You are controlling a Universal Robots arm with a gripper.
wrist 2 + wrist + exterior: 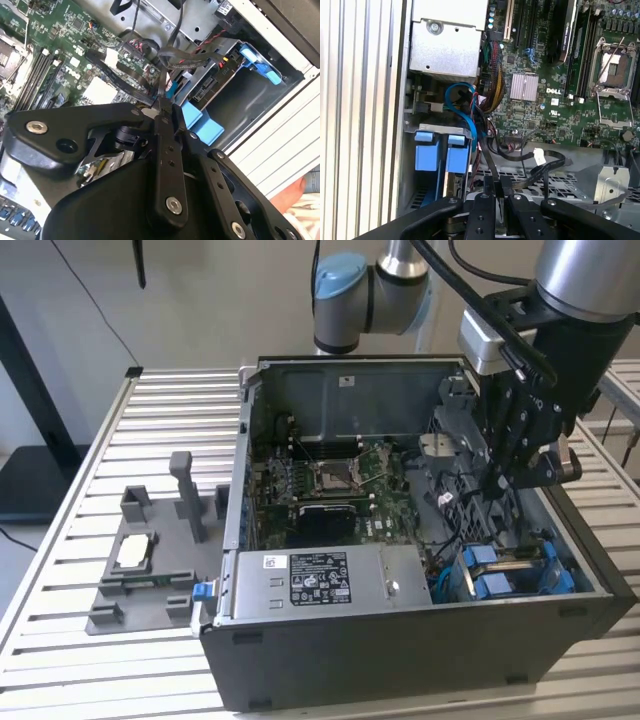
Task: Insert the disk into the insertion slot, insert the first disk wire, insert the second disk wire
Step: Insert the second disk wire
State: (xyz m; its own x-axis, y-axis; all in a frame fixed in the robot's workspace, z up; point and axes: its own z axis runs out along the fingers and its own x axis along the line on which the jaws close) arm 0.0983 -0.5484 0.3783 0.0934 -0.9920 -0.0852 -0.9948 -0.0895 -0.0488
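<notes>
Found the gripper (500, 475) low inside the open computer case (300, 660), toward the right of the frame in the exterior view, just above the blue tabs (482, 558) in the case's lower right corner. Saw the jaws clenched on a black flat wire (162, 82), pinched near its end and held close beside the insertion slot (240, 95) in the second wrist view; met the same wire in the first wrist view too, running up out of the tips. Judged the disk (497, 585) already seated in that slot, going by those tabs sitting flush at the opening. Counted the first step as done on that showing. Could not place the held wire as first or second, nor confirm any plug home in the back of the drive; reckoned at least one wire left to seat. Noted a white printed sticker (320, 577) on the long grey box (400, 580) along the case's front edge, a small white tag (538, 155) on a loose cable (550, 165), and white lettering on the motherboard (560, 100); left all of it unread. Saw the whole case standing on a slatted bench (170, 420).
</notes>
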